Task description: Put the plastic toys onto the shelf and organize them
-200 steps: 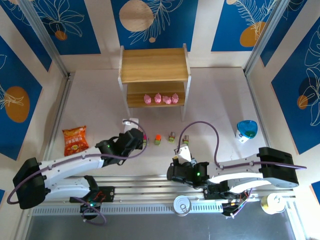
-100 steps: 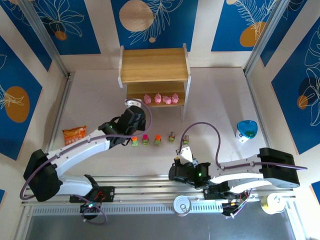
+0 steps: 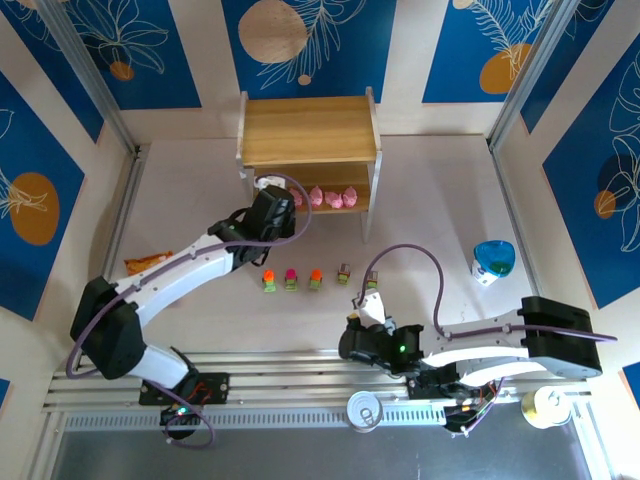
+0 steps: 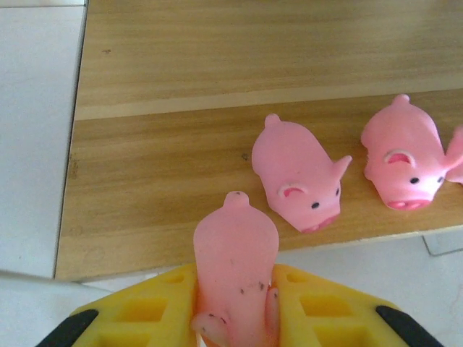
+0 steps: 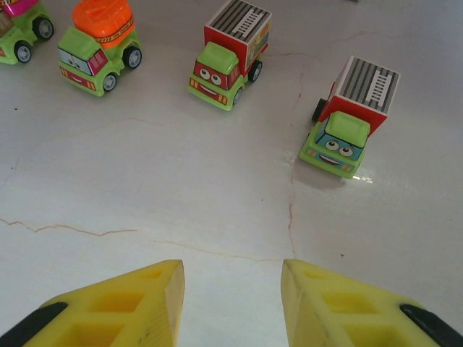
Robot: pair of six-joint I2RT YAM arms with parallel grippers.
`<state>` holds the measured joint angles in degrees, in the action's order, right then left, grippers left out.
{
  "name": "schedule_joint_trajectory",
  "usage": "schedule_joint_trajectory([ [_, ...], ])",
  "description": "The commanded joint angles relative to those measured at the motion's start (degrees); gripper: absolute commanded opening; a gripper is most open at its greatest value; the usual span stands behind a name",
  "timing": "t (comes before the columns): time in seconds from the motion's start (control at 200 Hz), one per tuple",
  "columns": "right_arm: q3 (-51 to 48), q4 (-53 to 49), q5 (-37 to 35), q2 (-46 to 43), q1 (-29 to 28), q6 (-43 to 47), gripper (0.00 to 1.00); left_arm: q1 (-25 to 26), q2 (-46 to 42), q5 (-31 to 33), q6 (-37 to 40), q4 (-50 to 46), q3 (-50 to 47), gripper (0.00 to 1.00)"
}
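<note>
Nearest the bases, my right claw (image 5: 231, 289) hangs parted and empty just above the white table (image 5: 181, 188). Beyond it, five green toy cars (image 3: 315, 278) stand in a row on the table. Farther out, my left claw (image 4: 235, 289) is clenched on a pink pig (image 4: 235, 249) at the front edge of the lower board of the shelf (image 4: 145, 181), where other pink pigs (image 4: 296, 177) stand side by side.

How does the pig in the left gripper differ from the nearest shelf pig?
The held pig is clamped in the left gripper; the shelf pig stands free on the lower board. The held pig's face is hidden and its back speckled; the shelf pig shows eyes and snout. Both are pink, tails pointing away.
</note>
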<state>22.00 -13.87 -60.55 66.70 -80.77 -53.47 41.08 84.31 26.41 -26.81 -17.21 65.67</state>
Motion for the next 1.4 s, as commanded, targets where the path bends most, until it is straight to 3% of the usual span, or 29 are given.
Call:
schedule_joint_trajectory([
  [0.0,-1.30,1.25,-0.43,-1.22,0.45,-0.02,0.40,-0.78,1.19,1.11,0.97,-0.58,2.73,0.27],
  [0.825,-2.74,2.16,0.61,-3.06,0.97,0.34,0.40,-4.88,6.12,0.49,0.00,3.74,3.59,0.28],
  [1.396,-3.03,3.05,1.43,-3.27,1.42,0.94,0.40,-5.29,5.31,-0.39,0.40,4.28,3.17,0.42],
])
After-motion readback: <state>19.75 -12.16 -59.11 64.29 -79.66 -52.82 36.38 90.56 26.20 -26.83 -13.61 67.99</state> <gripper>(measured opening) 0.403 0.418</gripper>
